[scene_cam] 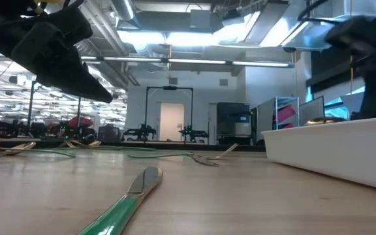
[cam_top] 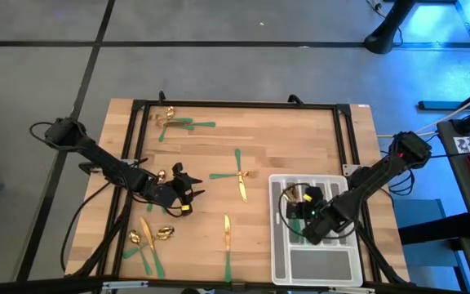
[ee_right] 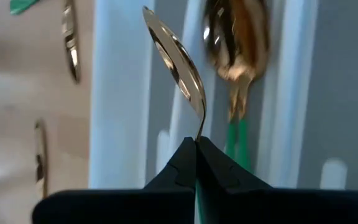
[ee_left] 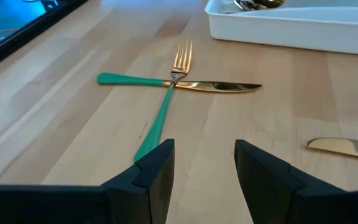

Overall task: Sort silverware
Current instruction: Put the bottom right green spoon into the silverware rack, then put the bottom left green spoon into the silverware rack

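My right gripper (ee_right: 196, 144) is over the pale grey tray (cam_top: 277, 245) at the table's right (cam_top: 307, 222), shut on a gold-headed spoon (ee_right: 176, 62). More spoons (ee_right: 235, 37) lie in a tray compartment beyond it. My left gripper (ee_left: 204, 149) is open and low over the table's left-middle (cam_top: 188, 192). It faces a fork (ee_left: 178, 59) lying crossed over a knife (ee_left: 222, 87), and the fork's green handle end (ee_left: 145, 146) sits just off one fingertip. Other silverware lies flat at the far left (cam_top: 174, 122) and near left (cam_top: 149, 237). My right gripper pinches the spoon by its thin neck (ee_right: 199, 127), where the gold stem meets the green handle, between the two shut fingertips. The gold bowl sticks out ahead of the fingers over the tray's dividers. The green handle runs back between the fingers, mostly hidden.
A lone knife (cam_top: 227, 237) lies near the table's near edge, left of the tray, and fills the low view's foreground (scene_cam: 126, 199). A dark frame rail (cam_top: 235, 104) runs around the table top. Bare wood lies between the crossed fork and knife (cam_top: 239, 173) and the tray.
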